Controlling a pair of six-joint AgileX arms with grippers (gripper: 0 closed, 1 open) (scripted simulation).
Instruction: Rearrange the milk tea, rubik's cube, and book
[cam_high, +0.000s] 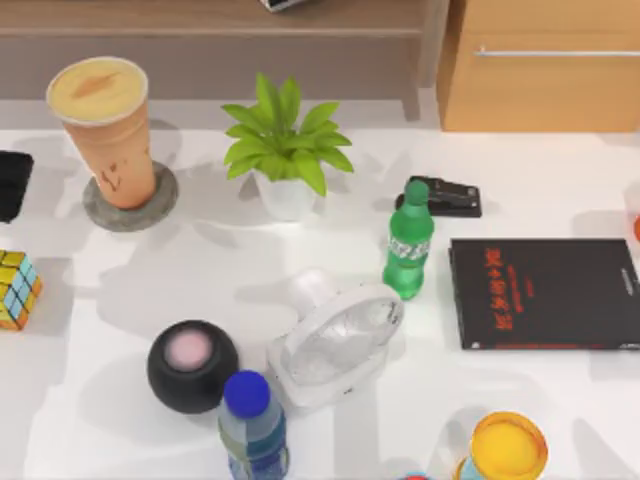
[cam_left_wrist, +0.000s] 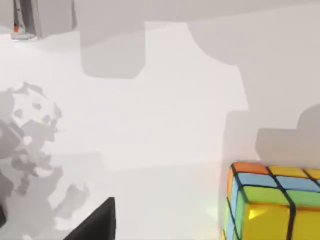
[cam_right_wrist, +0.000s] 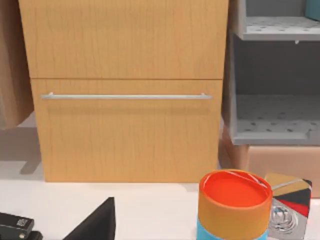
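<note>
The milk tea (cam_high: 100, 125), a tall orange-tan cup with a creamy top, stands on a grey coaster (cam_high: 150, 210) at the back left. The rubik's cube (cam_high: 18, 288) sits at the table's left edge; its corner (cam_left_wrist: 272, 205) is close in the left wrist view. My left gripper (cam_high: 10, 185) is a dark block at the left edge between cup and cube, touching neither. One dark finger (cam_left_wrist: 95, 222) of it is visible over bare table. A dark finger (cam_right_wrist: 95, 222) of my right gripper hangs over the table's far right. The book is in view.
A potted plant (cam_high: 285, 150), green bottle (cam_high: 408, 240), white fan (cam_high: 335, 340), black round speaker (cam_high: 192, 365) and blue-capped bottle (cam_high: 252, 425) crowd the middle. A black stapler (cam_high: 445, 195), thin black book with red characters (cam_high: 545, 293), yellow-topped object (cam_high: 508, 448) and orange can (cam_right_wrist: 235, 205) stand right.
</note>
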